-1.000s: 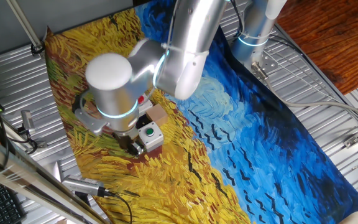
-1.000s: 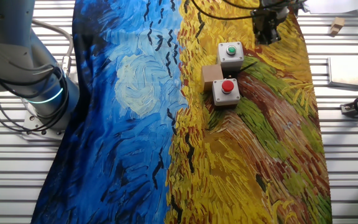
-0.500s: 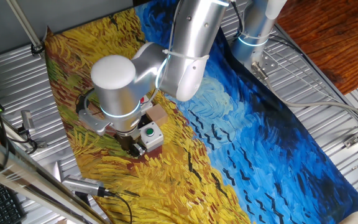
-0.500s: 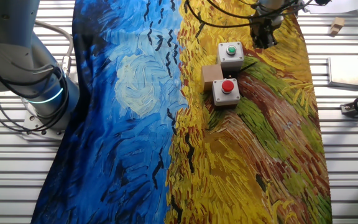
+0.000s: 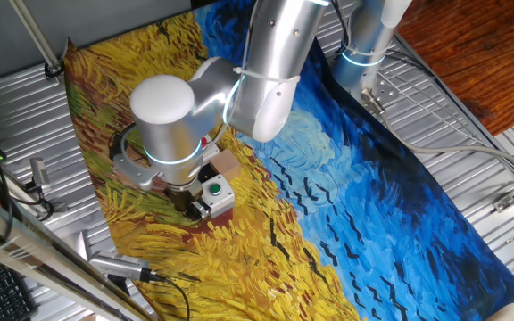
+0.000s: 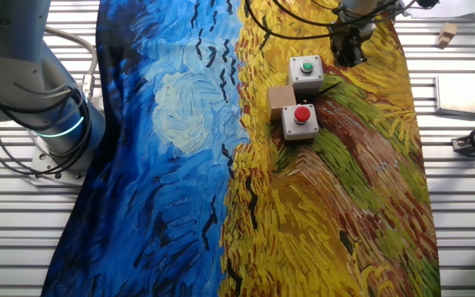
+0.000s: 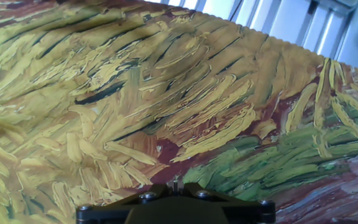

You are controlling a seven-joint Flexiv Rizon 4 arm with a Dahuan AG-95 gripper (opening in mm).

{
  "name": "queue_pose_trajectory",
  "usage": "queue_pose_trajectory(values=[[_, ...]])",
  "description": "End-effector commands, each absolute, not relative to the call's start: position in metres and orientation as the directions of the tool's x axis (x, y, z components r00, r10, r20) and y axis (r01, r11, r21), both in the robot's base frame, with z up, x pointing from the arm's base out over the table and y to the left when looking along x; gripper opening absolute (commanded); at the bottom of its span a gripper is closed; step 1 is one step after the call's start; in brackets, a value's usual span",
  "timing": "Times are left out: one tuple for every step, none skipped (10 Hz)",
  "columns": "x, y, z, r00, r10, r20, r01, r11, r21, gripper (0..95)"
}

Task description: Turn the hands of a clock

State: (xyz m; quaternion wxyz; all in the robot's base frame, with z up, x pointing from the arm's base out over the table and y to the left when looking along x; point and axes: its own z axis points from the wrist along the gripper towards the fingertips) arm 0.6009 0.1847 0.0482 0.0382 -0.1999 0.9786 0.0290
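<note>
Our fingers are shut: gripper (image 6: 350, 56) dark, low over painted cloth (image 6: 345, 190). Green-button box (image 6: 307, 72) at its 8 o'clock, near. Red-button box (image 6: 299, 121) beyond. We find no clock in view.

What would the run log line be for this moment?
pincer: low beside green-button box, over painted cloth, shut | red-button box: apart from pincer | clock: not seen
</note>
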Motion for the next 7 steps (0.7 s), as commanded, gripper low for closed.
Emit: queue_pose_trajectory(values=[[0.6018, 0.1844, 0.0478, -0.909, -0.406, -0.091, -0.411, 0.911, 0.041, 0.0], [0.6018, 0.1844, 0.0478, -0.914, -0.4, -0.075, -0.403, 0.915, 0.033, 0.0], [0.6018, 0.1844, 0.0478, -0.922, -0.382, -0.059, -0.385, 0.923, 0.031, 0.0], [0.6018, 0.1844, 0.0478, -0.936, -0.349, -0.037, -0.351, 0.936, 0.034, 0.0], [0.6018, 0.1844, 0.0478, -0.944, -0.328, -0.033, -0.329, 0.944, 0.038, 0.0], [0.6018, 0.1844, 0.0478, -0.954, -0.298, -0.032, -0.299, 0.953, 0.044, 0.0], [0.6018, 0.1844, 0.0478, -0.955, -0.295, -0.031, -0.296, 0.954, 0.05, 0.0]])
